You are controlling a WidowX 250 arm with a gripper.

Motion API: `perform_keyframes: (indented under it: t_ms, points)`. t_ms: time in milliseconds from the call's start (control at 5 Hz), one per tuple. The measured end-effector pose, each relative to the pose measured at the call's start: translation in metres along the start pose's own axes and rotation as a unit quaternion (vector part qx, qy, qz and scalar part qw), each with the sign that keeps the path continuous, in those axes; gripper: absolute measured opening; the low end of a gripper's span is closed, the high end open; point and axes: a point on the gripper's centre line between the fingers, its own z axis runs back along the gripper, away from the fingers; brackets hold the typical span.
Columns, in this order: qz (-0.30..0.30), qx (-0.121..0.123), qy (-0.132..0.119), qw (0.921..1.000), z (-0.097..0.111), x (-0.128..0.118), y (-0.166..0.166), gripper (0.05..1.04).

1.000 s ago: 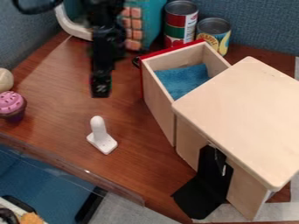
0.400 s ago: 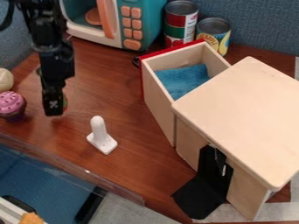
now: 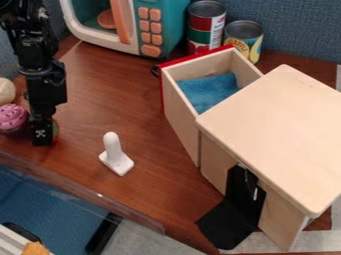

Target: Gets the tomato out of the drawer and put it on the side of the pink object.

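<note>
the gripper (image 3: 42, 137) is seen at the left of the view, pointed down just beside the pink-topped cupcake (image 3: 12, 117). the tomato (image 3: 55, 130) is held by it, mostly hidden behind its tip, with a sliver of red and green left showing; whether the table (image 3: 126, 119) is touched by the tomato cannot be told. the drawer (image 3: 178, 117) is pulled out of the wooden box (image 3: 273, 129), and a blue cloth (image 3: 206, 92) is laid inside. a white upright piece (image 3: 113, 152) is set between cupcake and box.
</note>
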Motion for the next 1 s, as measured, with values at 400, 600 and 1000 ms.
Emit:
perform_keyframes:
  t_ms: [400, 600, 1000]
  points:
    - [-0.002, 0.001, -0.014, 0.9999, -0.002, 0.002, -0.005, 1.011]
    - [-0.013, 0.011, -0.045, 0.9988, 0.019, 0.010, -0.011, 1.007]
    - [-0.037, 0.063, -0.090, 0.9933, 0.077, 0.042, -0.031, 1.005]
